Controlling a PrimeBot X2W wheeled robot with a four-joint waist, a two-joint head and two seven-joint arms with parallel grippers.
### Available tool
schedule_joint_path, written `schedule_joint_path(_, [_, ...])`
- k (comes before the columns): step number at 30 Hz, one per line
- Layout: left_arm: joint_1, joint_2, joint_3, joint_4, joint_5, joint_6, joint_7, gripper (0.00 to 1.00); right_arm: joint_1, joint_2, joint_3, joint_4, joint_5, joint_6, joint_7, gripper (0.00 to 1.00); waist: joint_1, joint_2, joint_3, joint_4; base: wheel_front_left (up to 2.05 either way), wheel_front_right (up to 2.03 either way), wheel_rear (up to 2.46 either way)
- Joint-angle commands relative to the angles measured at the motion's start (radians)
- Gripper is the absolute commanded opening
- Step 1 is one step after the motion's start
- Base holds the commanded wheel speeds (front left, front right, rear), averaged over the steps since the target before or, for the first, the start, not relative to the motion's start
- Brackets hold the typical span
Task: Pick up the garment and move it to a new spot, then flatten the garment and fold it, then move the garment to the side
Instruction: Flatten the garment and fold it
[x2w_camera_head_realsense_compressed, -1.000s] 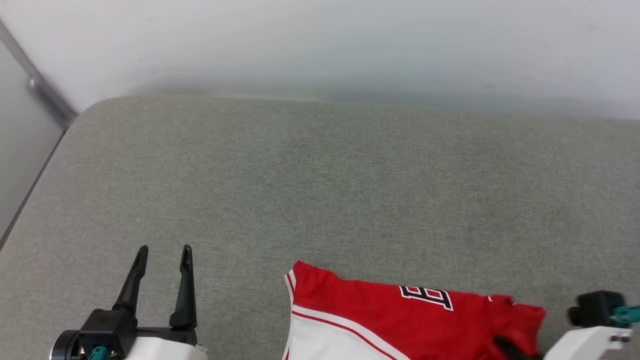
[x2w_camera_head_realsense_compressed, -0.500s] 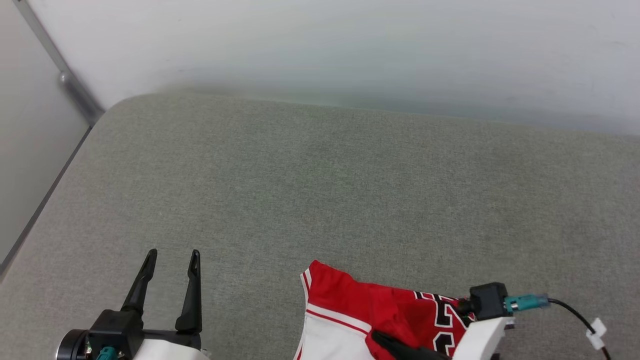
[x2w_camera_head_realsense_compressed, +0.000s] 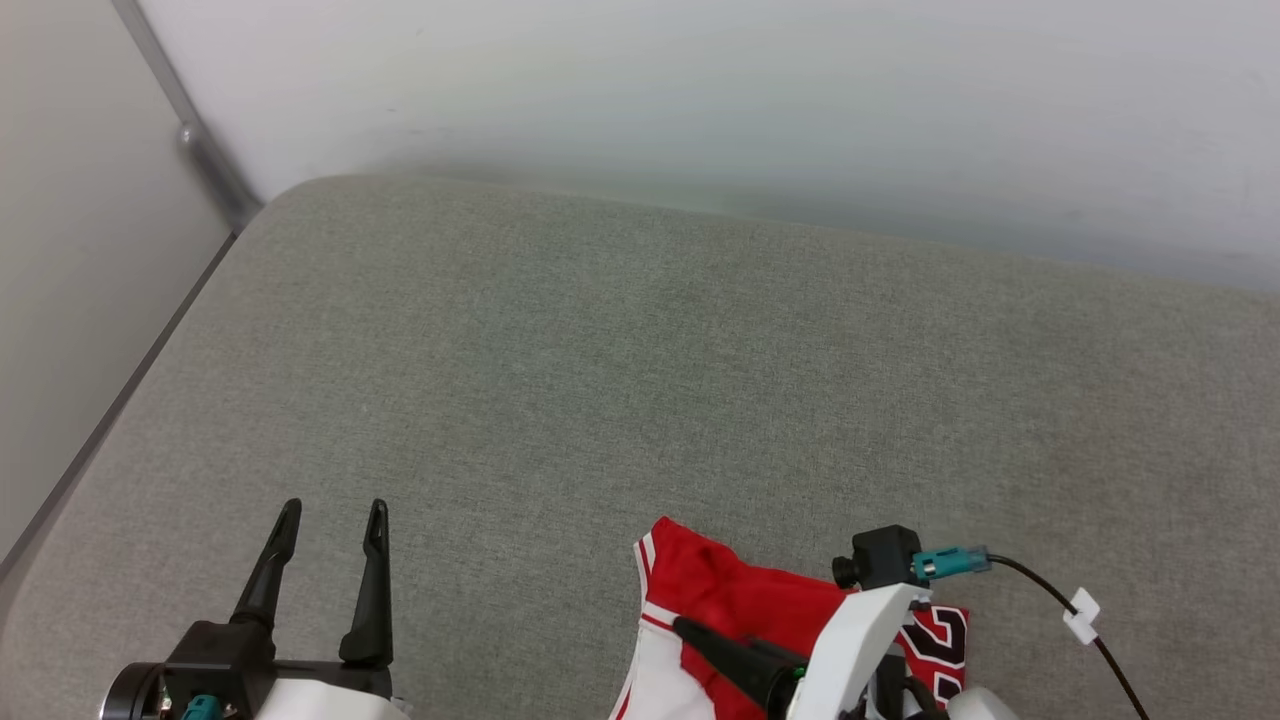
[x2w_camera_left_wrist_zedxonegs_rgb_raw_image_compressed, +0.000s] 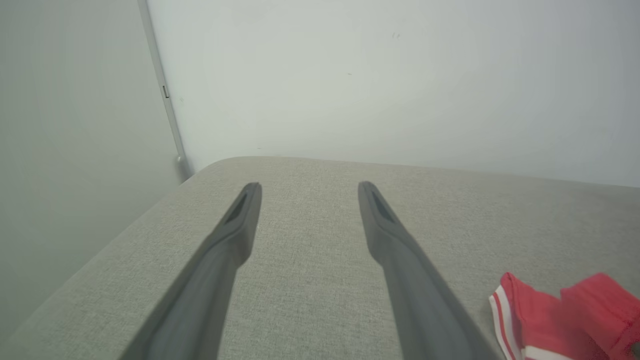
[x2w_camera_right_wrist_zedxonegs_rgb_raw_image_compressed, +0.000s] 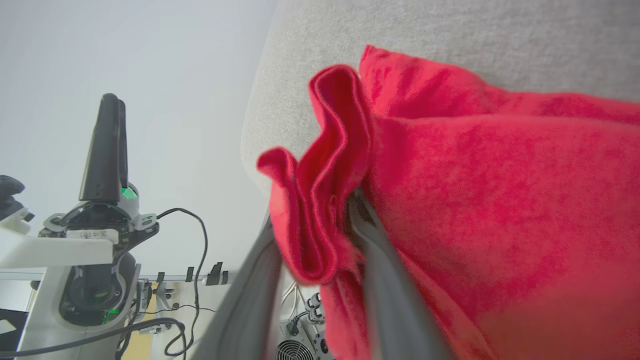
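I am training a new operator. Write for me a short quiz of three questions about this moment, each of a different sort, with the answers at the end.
1. True or false: the left tool holds the garment.
2. Choose one: what sits between the fingers of the right tool? A, a bottle; B, a fold of red cloth; C, nothing at all.
3. Fill in: the garment lies on a padded surface of ____ colour.

Key
1. False: its fingers are open over bare surface, apart from the garment.
2. B.
3. Grey.
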Motion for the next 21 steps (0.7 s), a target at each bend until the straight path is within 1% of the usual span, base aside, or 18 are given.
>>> schedule_joint_path(1, [0.010,-0.005,0.007,0.001,0.001,-0.003,-0.004,1.00,-0.026,0.001,0.024,0.024,-0.004,0.000,-0.016,1.00,0.0000,0.0000,-0.001,0.001,0.00,0.00,0.00])
schedule_joint_path(5, [0.016,-0.006,0.016,0.005,0.005,-0.004,-0.004,1.00,-0.043,0.001,0.073,0.027,0.016,0.000,-0.030,1.00,0.0000,0.0000,-0.009,-0.010,0.00,0.00,0.00])
schedule_joint_path(9, [0.016,-0.007,0.023,0.009,0.003,-0.006,-0.004,1.00,-0.060,0.000,0.089,-0.002,0.024,0.000,-0.025,1.00,0.0000,0.0000,-0.021,-0.037,0.00,0.00,0.00])
schedule_joint_path(11, [0.017,-0.007,0.025,0.011,0.002,-0.007,-0.004,1.00,-0.075,0.000,0.067,-0.007,0.004,0.000,-0.025,1.00,0.0000,0.0000,-0.027,-0.055,0.00,0.00,0.00])
schedule_joint_path(13, [0.014,-0.009,0.022,0.010,0.003,-0.009,-0.004,1.00,-0.095,-0.001,0.020,0.007,-0.036,0.000,-0.025,1.00,0.0000,0.0000,-0.028,-0.072,0.00,0.00,0.00])
schedule_joint_path(15, [0.010,-0.010,0.019,0.007,0.005,-0.010,-0.003,1.00,-0.122,0.000,-0.034,0.018,-0.111,0.000,-0.027,1.00,0.0000,0.0000,-0.029,-0.090,0.00,0.00,0.00])
schedule_joint_path(16, [0.007,-0.010,0.019,0.005,0.005,-0.011,-0.003,1.00,-0.138,0.001,-0.063,0.016,-0.174,0.000,-0.028,1.00,0.0000,0.0000,-0.027,-0.099,0.00,0.00,0.00])
schedule_joint_path(18, [0.001,-0.013,0.018,0.003,0.003,-0.013,-0.003,1.00,-0.168,-0.001,-0.119,-0.009,-0.338,0.000,-0.034,1.00,0.0000,0.0000,-0.023,-0.117,0.00,0.00,0.00])
schedule_joint_path(21, [-0.014,-0.021,0.010,-0.001,-0.007,-0.016,-0.003,1.00,-0.178,-0.034,-0.198,-0.076,-0.566,0.000,-0.056,1.00,0.0000,0.0000,-0.014,-0.140,0.00,0.00,0.00])
